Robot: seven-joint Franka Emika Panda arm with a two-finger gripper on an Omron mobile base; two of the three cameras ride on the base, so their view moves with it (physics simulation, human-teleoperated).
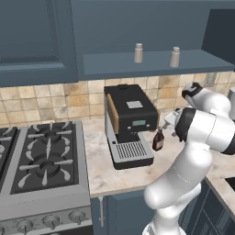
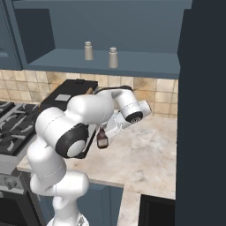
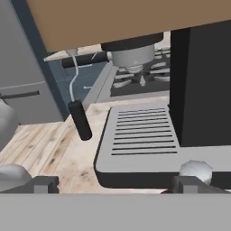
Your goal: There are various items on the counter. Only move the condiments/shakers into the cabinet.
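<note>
Two pale shakers point(image 1: 138, 53) point(image 1: 175, 57) stand upright on the shelf floor of the open cabinet point(image 1: 151, 63); in the right base view they are the left shaker point(image 2: 88, 50) and the right shaker point(image 2: 113, 57). A dark brown-red bottle point(image 1: 158, 140) point(image 2: 102, 139) stands on the counter point(image 2: 150, 154) by the coffee machine's right front corner. My hand hangs just above and beside it. In the hand view my gripper point(image 3: 119, 184) is open, with a pale rounded cap point(image 3: 195, 169) close to the right fingertip point(image 3: 194, 182). Nothing is gripped.
The black-and-silver coffee machine point(image 1: 131, 121) fills the counter's middle; its drip tray point(image 3: 140, 135) and steam wand point(image 3: 79, 119) lie straight ahead of the hand. A stove point(image 1: 43, 156) is on the left. An open cabinet door point(image 2: 203, 110) hangs at the right.
</note>
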